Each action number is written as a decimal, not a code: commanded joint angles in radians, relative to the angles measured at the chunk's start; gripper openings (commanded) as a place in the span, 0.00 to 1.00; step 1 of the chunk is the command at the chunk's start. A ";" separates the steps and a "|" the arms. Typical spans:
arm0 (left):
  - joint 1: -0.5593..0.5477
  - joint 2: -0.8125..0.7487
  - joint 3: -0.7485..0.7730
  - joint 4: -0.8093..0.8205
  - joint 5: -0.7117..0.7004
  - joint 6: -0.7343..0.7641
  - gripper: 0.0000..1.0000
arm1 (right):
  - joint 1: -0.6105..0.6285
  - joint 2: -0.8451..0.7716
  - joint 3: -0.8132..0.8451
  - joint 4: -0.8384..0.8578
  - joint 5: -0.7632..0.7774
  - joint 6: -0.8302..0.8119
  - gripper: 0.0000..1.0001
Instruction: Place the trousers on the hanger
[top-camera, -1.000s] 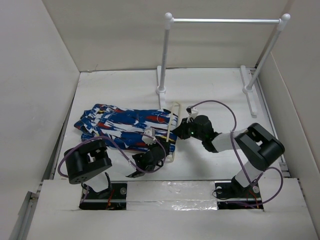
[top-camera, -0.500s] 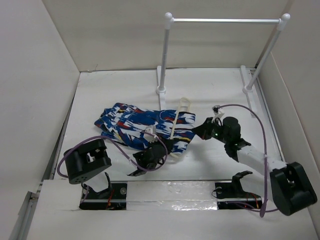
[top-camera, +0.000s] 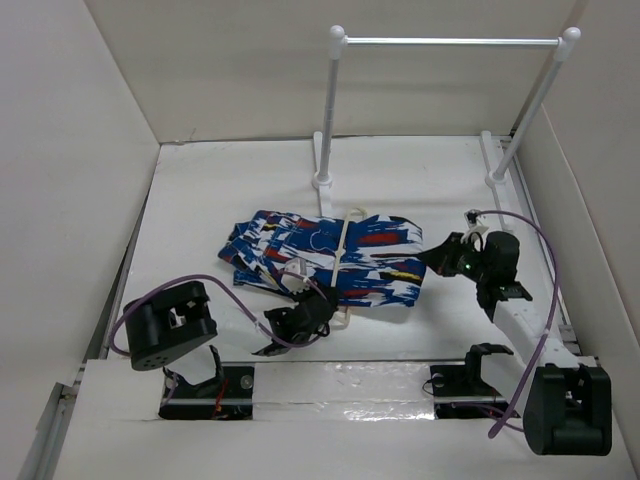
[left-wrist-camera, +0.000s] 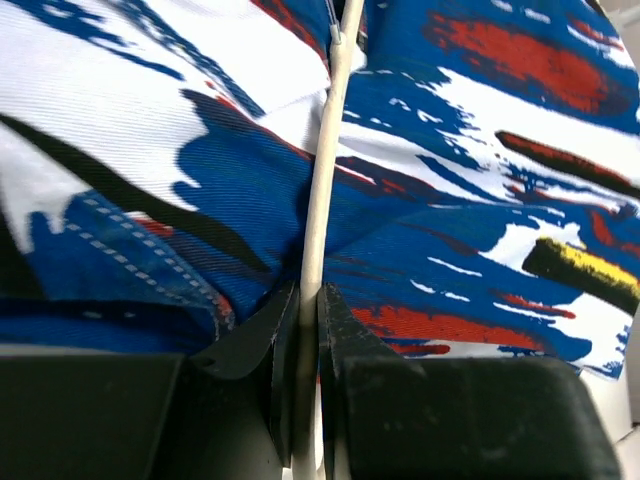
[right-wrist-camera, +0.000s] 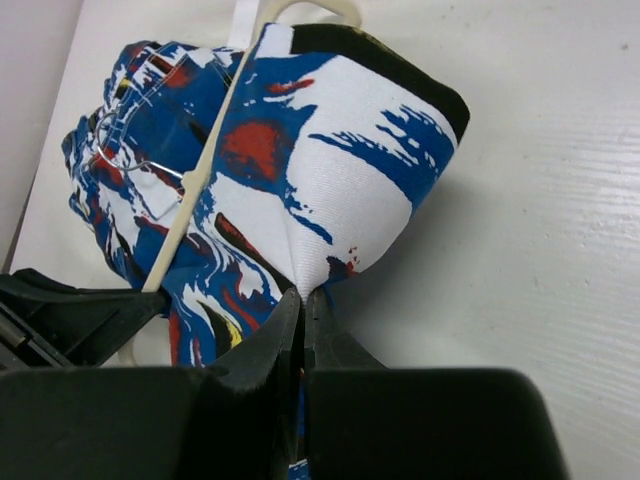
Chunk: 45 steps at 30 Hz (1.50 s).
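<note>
The trousers (top-camera: 330, 262) lie on the counter (top-camera: 230, 180), long axis left-right, crossing the near-far hanger (top-camera: 343, 245); left pincer (top-camera: 318, 300) clamps the hanger's near end, right pincer (top-camera: 432, 258) pinches the trousers' right edge, so any pull runs rightward.

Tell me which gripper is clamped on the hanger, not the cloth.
The left gripper: its jaws pinch the cream hanger. The right gripper pinches the trousers at their edge instead.

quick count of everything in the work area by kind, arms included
trousers: 1
hanger: 1
white rack: 1
robot arms: 2, left arm and right arm
total: 5
</note>
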 joint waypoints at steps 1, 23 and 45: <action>0.040 -0.050 -0.037 -0.301 -0.170 -0.050 0.00 | -0.096 -0.054 0.043 0.032 0.046 -0.049 0.00; -0.024 -0.198 0.031 -0.227 -0.210 0.134 0.00 | -0.136 -0.077 0.072 -0.103 0.090 -0.120 0.55; -0.262 -0.368 0.114 -0.300 -0.463 0.224 0.00 | 0.867 0.328 0.164 0.526 0.540 0.443 0.71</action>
